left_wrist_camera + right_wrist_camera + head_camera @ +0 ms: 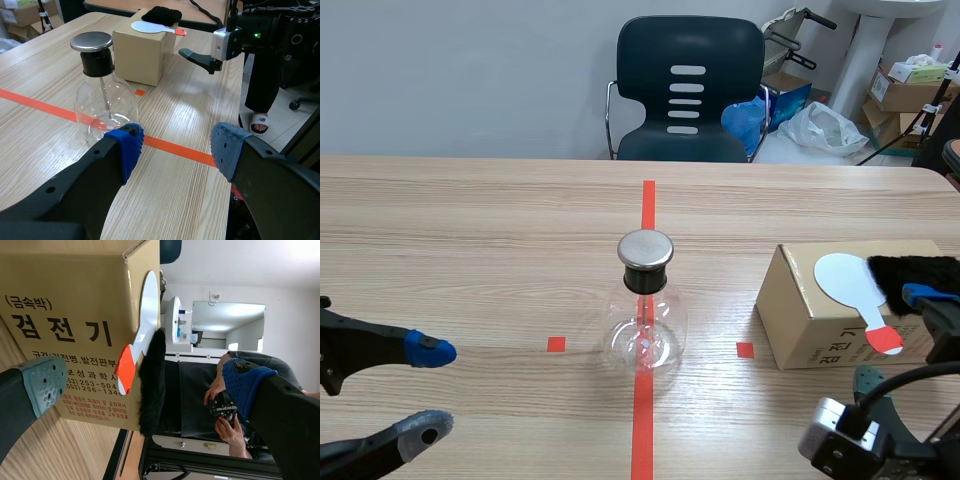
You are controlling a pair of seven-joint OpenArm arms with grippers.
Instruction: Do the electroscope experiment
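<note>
A: So where do we see the electroscope flask?
B: Mid-table on the red tape line, upright, metal cap on; our left gripper sits near left of it, fingers spread; our right gripper, also spread, faces the cardboard box at the right, with the white paddle and black fur lying on top.
</note>
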